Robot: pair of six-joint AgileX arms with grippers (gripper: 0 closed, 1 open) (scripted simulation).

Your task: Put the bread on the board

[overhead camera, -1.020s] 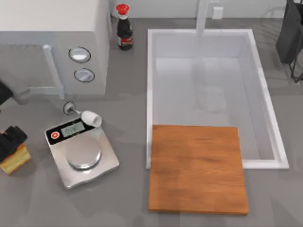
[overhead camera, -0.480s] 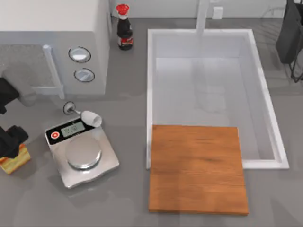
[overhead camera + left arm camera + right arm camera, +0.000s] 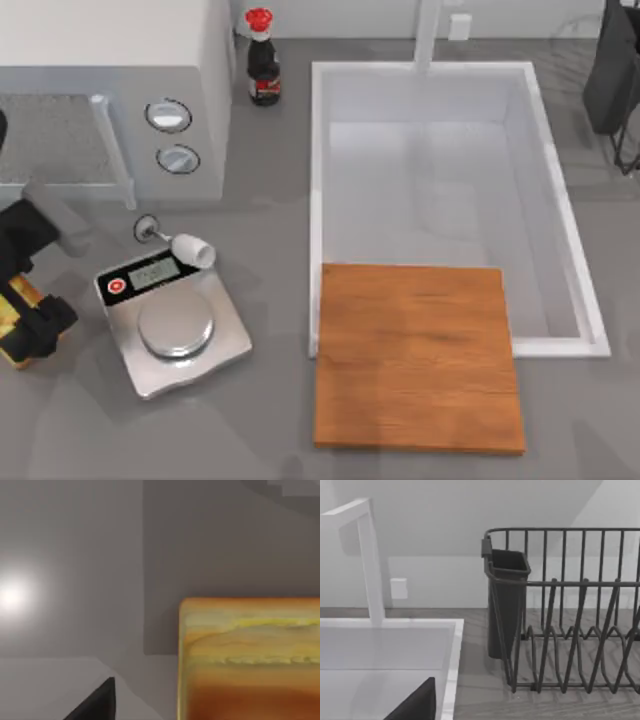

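The sink [image 3: 440,200] took the far right of the table, and the board [image 3: 415,357] lay across its near rim, its near half over bare grey counter. A microwave [image 3: 110,95] filled the far left, with a scale [image 3: 172,325] in front of it. Open counter separated scale and board. At the left edge the left gripper [image 3: 30,310] sat over the bread [image 3: 250,655], which rested on the counter; whether it gripped, I cannot tell. The right arm stayed parked off to the near right.

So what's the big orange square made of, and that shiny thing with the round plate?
The board looks like wood with a matte finish: warm orange-brown with streaky grain lines. The kitchen scale looks like brushed metal, probably steel: silver-grey with soft reflections on its round plate.
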